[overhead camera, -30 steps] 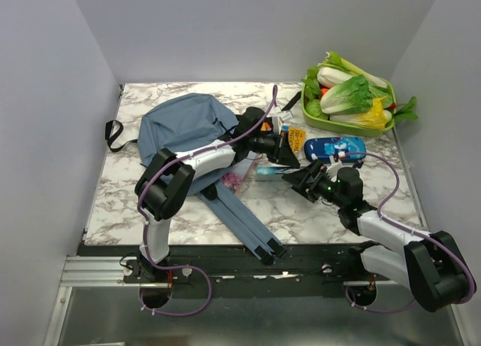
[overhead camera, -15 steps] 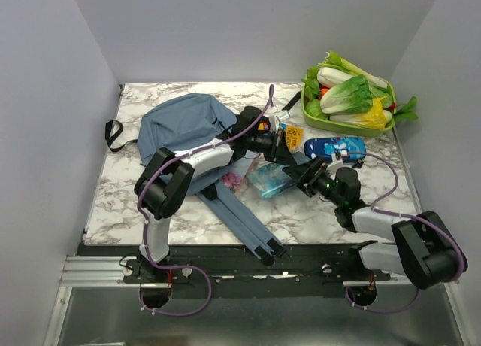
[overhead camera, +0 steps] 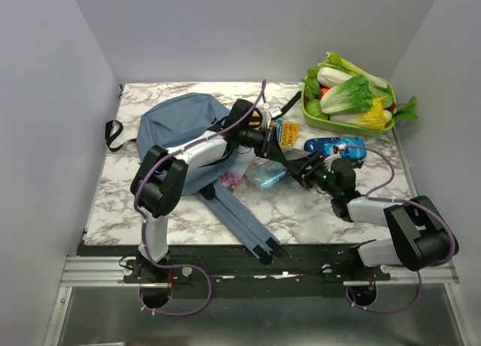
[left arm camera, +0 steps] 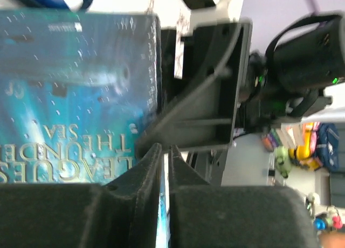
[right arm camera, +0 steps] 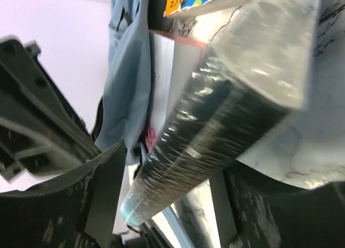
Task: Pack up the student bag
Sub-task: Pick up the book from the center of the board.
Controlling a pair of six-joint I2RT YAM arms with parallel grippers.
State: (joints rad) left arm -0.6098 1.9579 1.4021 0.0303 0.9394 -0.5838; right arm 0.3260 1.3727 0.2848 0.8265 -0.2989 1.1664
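Observation:
The student bag (overhead camera: 184, 132), dusty blue, lies at the table's back left, and its fabric also shows in the right wrist view (right arm camera: 126, 54). A plastic-wrapped teal book (overhead camera: 267, 174) sits tilted just right of the bag. My left gripper (overhead camera: 276, 152) reaches over the bag to the book's far edge. In the left wrist view its tips (left arm camera: 164, 148) are just parting in front of the book cover (left arm camera: 64, 86), with a thin blue sliver showing between them. My right gripper (overhead camera: 299, 168) straddles the book's near end (right arm camera: 226, 108), its fingers (right arm camera: 102, 188) standing wide on either side.
The bag's two straps (overhead camera: 240, 218) trail toward the near edge. A pink item (overhead camera: 231, 181) lies by the bag's opening. An orange booklet (overhead camera: 289, 132) and a blue pouch (overhead camera: 334, 147) lie behind the book. A green tray (overhead camera: 385, 83) of vegetables stands at the back right.
The book was already tilted and is now nearer the bag. My right gripper has moved farther back and its fingers have narrowed. My left arm has moved slightly left.

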